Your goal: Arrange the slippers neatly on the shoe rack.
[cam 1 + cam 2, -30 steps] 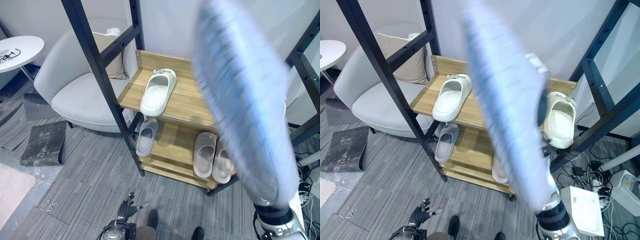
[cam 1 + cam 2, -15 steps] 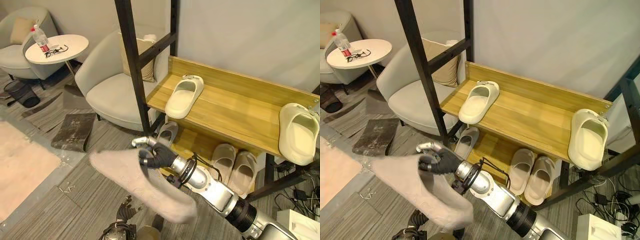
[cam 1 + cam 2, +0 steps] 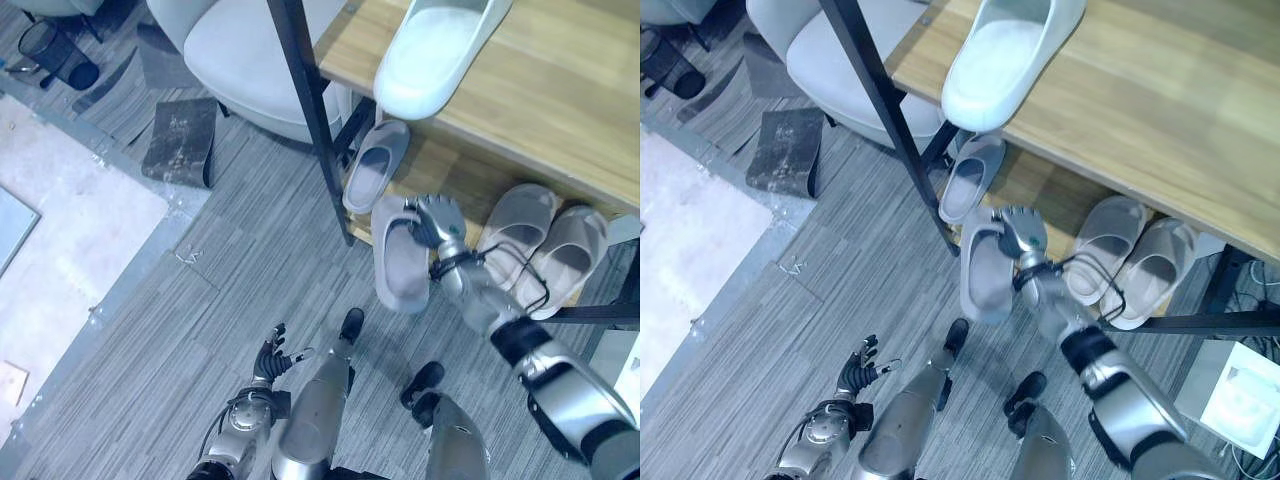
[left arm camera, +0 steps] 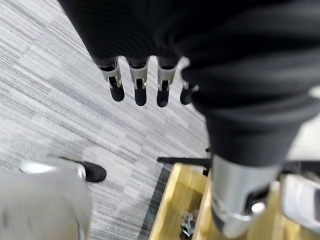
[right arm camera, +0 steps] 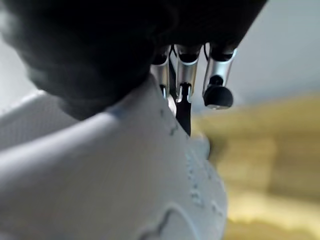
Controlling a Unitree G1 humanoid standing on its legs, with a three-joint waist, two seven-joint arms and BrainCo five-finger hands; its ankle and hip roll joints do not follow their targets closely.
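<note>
My right hand (image 3: 436, 222) is shut on the toe end of a grey slipper (image 3: 399, 262), which hangs just in front of the rack's lower shelf (image 3: 455, 170). In the right wrist view the slipper (image 5: 125, 190) lies against the palm, under the fingers (image 5: 187, 70). Another grey slipper (image 3: 372, 168) lies on the lower shelf's left end, and a beige pair (image 3: 545, 245) lies to its right. A white slipper (image 3: 440, 45) sits on the upper shelf (image 3: 560, 110). Down by the floor, my left hand (image 3: 274, 355) is open, its fingers (image 4: 137, 85) straight.
The rack's black post (image 3: 310, 110) stands just left of the held slipper. A pale armchair (image 3: 245, 40), a dark mat (image 3: 183, 140) and a black bin (image 3: 60, 55) lie to the left. A white box (image 3: 1238, 392) sits at the right.
The camera has tipped down towards the floor. My right hand has carried the grey slipper down to the front of the lower shelf.
</note>
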